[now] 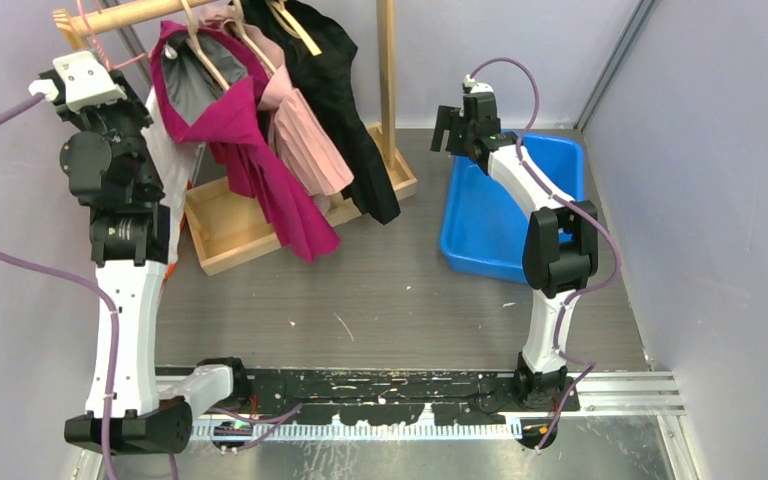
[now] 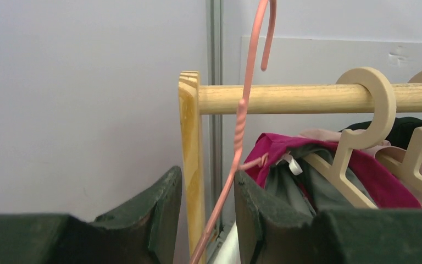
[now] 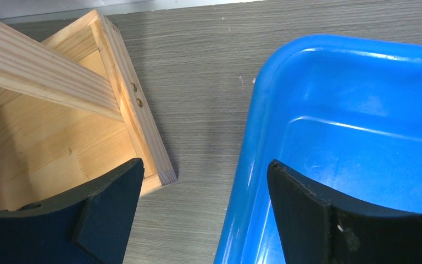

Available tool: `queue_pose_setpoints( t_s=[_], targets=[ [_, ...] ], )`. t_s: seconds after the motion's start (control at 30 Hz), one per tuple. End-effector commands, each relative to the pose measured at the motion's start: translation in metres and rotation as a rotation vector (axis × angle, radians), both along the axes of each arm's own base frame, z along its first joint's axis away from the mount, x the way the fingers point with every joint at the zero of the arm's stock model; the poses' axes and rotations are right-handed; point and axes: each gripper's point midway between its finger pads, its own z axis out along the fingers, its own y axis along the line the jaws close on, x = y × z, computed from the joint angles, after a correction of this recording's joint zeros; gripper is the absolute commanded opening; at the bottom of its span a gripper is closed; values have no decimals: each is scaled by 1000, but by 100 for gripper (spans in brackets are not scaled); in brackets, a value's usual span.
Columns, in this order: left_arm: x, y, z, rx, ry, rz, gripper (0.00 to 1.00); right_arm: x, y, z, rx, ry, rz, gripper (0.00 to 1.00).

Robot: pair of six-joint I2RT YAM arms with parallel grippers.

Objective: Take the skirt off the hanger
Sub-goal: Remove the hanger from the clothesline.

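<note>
A pink wire hanger [image 2: 240, 118] runs slanting down between the jaws of my left gripper [image 2: 207, 190], touching the right finger, and its hook stands above the wooden rail [image 2: 286, 98]. The jaws are narrow around the wire and appear to hold it. White fabric, the skirt [image 2: 228, 250], shows just below the jaws. In the top view the left gripper [image 1: 78, 62] is at the rack's left end, with the skirt [image 1: 168, 150] hanging beside the arm. My right gripper [image 3: 204, 181] is open and empty over the left rim of the blue bin [image 3: 357, 110].
The wooden rack [image 1: 260, 215] holds a magenta garment [image 1: 260, 170], a pink pleated one [image 1: 305, 140] and a black one [image 1: 350, 110] on beige hangers [image 2: 362, 110]. The blue bin [image 1: 515, 205] lies right of the rack's base. Walls close in at the left and right.
</note>
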Motion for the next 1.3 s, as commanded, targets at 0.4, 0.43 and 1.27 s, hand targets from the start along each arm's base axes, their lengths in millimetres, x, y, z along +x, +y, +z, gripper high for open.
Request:
queue_pose_setpoints(
  t_s=[0.4,0.43,1.27],
  targets=[
    [-45,-31,-55,-93,143,-191,0,-27,39,64,17,-49,347,83],
    [-47,-38,-57,-102,152,-230,0,-32,44,72,25,-54,386,82],
    [-160,-175,-26,-144,144,-1010,0,-190,174,183,78,-231,822,82]
  ],
)
